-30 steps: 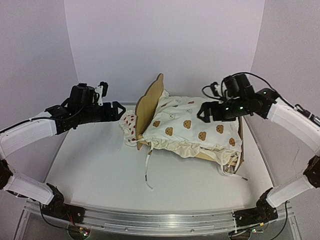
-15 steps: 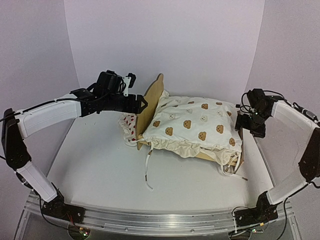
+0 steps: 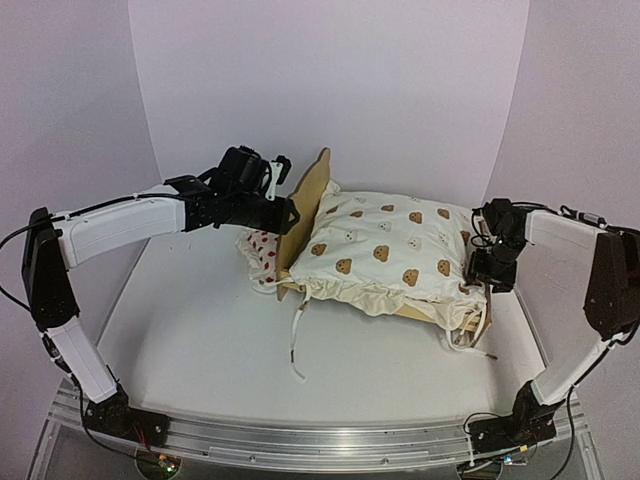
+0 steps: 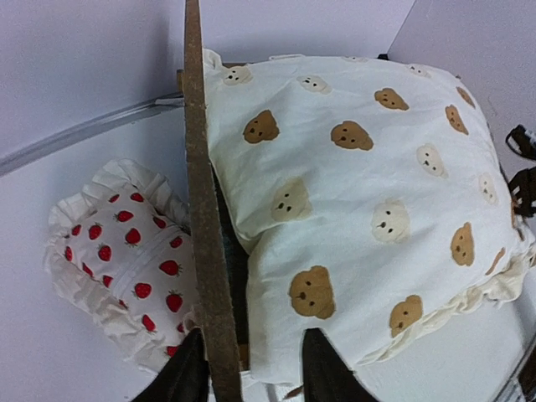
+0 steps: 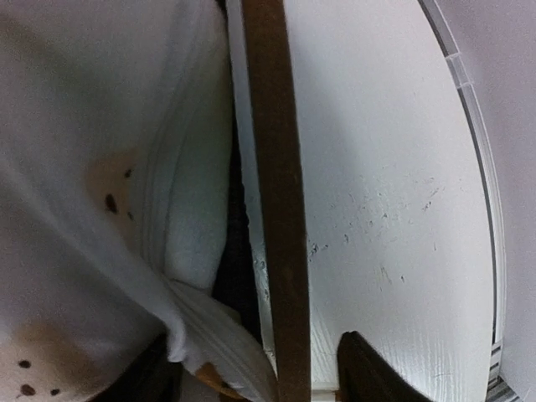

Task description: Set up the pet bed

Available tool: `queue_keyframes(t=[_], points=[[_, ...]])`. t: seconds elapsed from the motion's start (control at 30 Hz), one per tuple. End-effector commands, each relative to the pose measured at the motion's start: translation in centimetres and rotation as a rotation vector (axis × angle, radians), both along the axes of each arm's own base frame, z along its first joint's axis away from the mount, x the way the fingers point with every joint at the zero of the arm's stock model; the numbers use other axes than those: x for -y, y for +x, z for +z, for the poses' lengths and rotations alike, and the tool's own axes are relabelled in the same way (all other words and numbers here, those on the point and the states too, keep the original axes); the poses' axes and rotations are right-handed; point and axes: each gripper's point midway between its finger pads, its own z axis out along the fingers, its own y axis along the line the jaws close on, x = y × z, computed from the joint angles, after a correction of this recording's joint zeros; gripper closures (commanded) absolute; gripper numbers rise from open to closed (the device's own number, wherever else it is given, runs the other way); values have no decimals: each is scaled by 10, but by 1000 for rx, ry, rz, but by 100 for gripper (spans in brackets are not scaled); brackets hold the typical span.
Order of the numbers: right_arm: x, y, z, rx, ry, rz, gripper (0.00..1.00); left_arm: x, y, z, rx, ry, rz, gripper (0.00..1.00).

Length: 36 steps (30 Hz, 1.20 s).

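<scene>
Top view: pet bed (image 3: 312, 188) sits on the table (image 3: 190, 330) just past centre toward 1 o'clock. Its bear-ear end is at 9 o'clock and its foot end at 3 o'clock. The cream bear-print cushion (image 3: 385, 255) lies over the frame and hides most of it. Its ties (image 3: 295, 345) trail off the 7 o'clock corner onto the table. The strawberry pillow (image 3: 260, 255) lies on the table at 9 o'clock of the bed, right against the upright board. The left gripper (image 3: 291, 213) is at that board's near edge and the right gripper (image 3: 487, 272) is at the 3 o'clock end. Jaw gap can't be read from up here. Left wrist view: headboard (image 4: 199, 209) is seen edge-on, running 12 to 6, with the pillow at its 8 o'clock and the cushion filling the 3 o'clock side. Jaws are partly open and straddle the headboard edge plus a cushion corner. One is just beside the wood on the pillow side, the other over the fabric. Not clamped, nothing held; contact with the wood can't be told. Right wrist view: end board (image 5: 276, 193) is edge-on, 12 to 6, with cushion fabric at 9 o'clock and bare table at 3 o'clock. Jaws are apart, one each side of the board. A gap shows on the table side, and nothing is gripped.
</scene>
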Motion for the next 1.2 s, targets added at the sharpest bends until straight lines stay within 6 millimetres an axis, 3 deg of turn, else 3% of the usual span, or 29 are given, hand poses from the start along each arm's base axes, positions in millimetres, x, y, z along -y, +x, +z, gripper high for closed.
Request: queue_keyframes(t=[0.0,0.1,0.2,0.3,0.53,0.87,1.17], points=[[0,-6,-10,-28,5,6,50,12,0,8,26,-10,-13,72],[-6,-8,-12,-30,39,18,63,12,2,7,32,-4,4,90],[-17,-8,-10,-21,98,39,73,9,3,10,46,-4,31,99],[-33,-7,-5,-1,146,75,79,2,3,14,61,-1,65,100],[-85,-5,7,34,136,209,81,-27,-9,26,78,-1,138,100],[-181,10,13,88,110,377,84,-105,-49,30,91,-10,315,100],[-284,13,0,117,71,522,86,-184,-72,28,126,35,553,97]])
